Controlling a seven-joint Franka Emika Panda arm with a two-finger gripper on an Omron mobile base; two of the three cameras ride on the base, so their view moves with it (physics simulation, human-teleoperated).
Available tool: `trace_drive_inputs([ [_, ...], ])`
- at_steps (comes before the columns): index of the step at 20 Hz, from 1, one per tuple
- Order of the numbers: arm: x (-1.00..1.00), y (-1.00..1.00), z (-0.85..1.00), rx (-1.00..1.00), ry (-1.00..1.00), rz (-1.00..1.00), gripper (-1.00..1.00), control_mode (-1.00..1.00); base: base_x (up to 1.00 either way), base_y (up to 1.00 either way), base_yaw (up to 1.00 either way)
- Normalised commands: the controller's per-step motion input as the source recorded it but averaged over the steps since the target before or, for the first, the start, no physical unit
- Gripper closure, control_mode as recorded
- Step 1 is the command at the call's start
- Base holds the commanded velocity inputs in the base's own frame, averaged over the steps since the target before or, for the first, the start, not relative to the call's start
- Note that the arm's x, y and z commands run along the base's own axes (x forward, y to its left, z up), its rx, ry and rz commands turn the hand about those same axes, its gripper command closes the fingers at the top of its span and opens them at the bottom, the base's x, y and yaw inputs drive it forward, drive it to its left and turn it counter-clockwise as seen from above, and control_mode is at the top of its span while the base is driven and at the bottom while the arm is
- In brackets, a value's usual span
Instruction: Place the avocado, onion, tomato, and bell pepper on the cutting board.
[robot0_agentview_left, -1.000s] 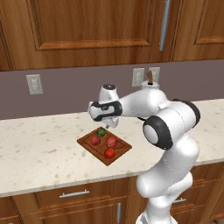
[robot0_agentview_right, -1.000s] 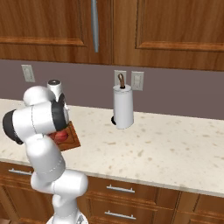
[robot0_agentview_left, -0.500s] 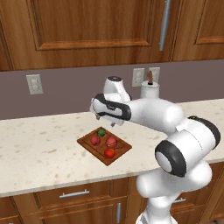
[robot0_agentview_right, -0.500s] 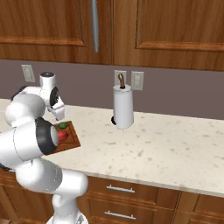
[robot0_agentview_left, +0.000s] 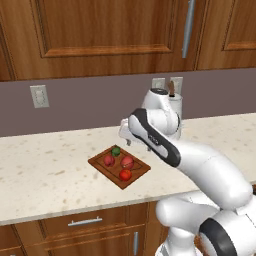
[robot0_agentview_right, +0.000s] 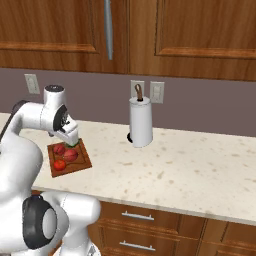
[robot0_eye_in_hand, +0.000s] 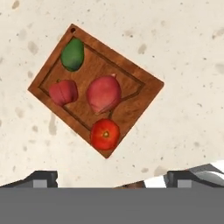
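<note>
Countertop (robot0_agentview_left: 45, 175) below raised, open-jawed tool (robot0_eye_in_hand: 109, 177)

The cutting board (robot0_agentview_left: 120, 167) lies flat on the worktop (robot0_agentview_left: 45, 172), turned cornerwise to its front edge. Four things sit on the board: the avocado (robot0_eye_in_hand: 72, 54) at one corner, the bell pepper (robot0_eye_in_hand: 64, 92) just beside it, the onion (robot0_eye_in_hand: 103, 93) near the middle, and the tomato (robot0_eye_in_hand: 105, 134) at the corner nearest the front edge. The claw (robot0_agentview_right: 73, 142) hangs above the board's front corner, clear of all four. A paper towel roll (robot0_agentview_right: 140, 128) stands upright well to the right, close to the back wall.
</note>
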Motion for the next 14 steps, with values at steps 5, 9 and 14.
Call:
trace_drive_inputs([
  [5,-1.00,-0.48,0.93,0.00,-0.08,0.24,-1.00,-1.00,0.00,0.00,0.00],
  [9,-1.00,-0.19,0.79,0.00,-0.11,0.22,-1.00,-1.00,0.00,0.00,0.00],
  [14,-0.93,-0.03,0.43,0.00,-0.11,0.15,-1.00,-1.00,0.00,0.00,0.00],
])
